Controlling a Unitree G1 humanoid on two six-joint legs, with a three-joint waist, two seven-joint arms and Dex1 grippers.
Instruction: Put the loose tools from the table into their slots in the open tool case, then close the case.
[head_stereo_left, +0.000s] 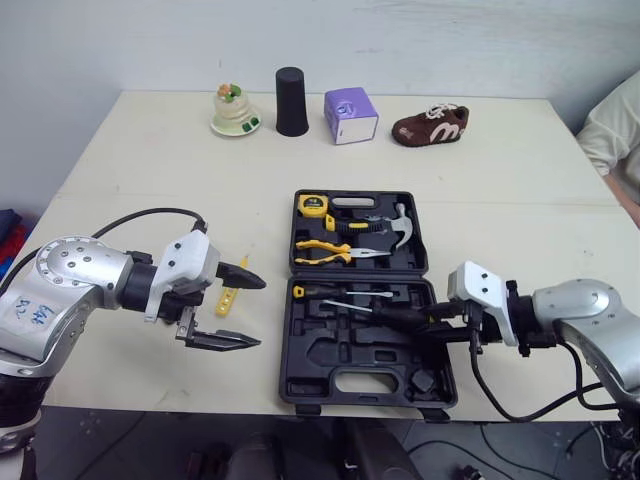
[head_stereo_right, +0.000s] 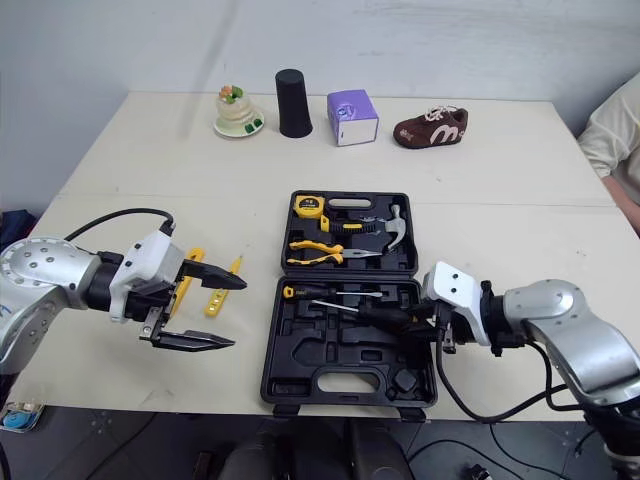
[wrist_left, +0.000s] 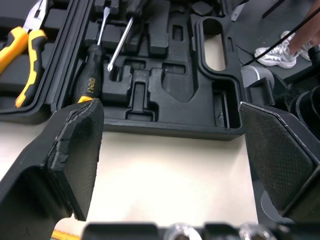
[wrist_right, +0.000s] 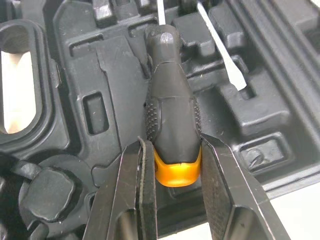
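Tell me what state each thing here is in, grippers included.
Case: open.
Left gripper: open, empty.
Right gripper: shut on screwdriver handle, over the case.
Yellow tool: loose, outside the case.
Pliers: in slot.
Hammer: in slot.
Tape measure: in slot.

**Q:** What do the arms look like?
**A:** Rounded silver shells (head_stereo_left: 75, 272) dotted with small screws, and blue handwritten marks (head_stereo_left: 30, 312) on the left one. Behind each gripper sits a white wrist block (head_stereo_left: 187, 262), with a black cable (head_stereo_left: 150, 213) looping back.

**Q:** And the grippers?
**A:** The left gripper (head_stereo_left: 256, 312) and right gripper (wrist_right: 175, 143) each have two black fingers (wrist_left: 75, 150) with textured pads (wrist_right: 222, 185).
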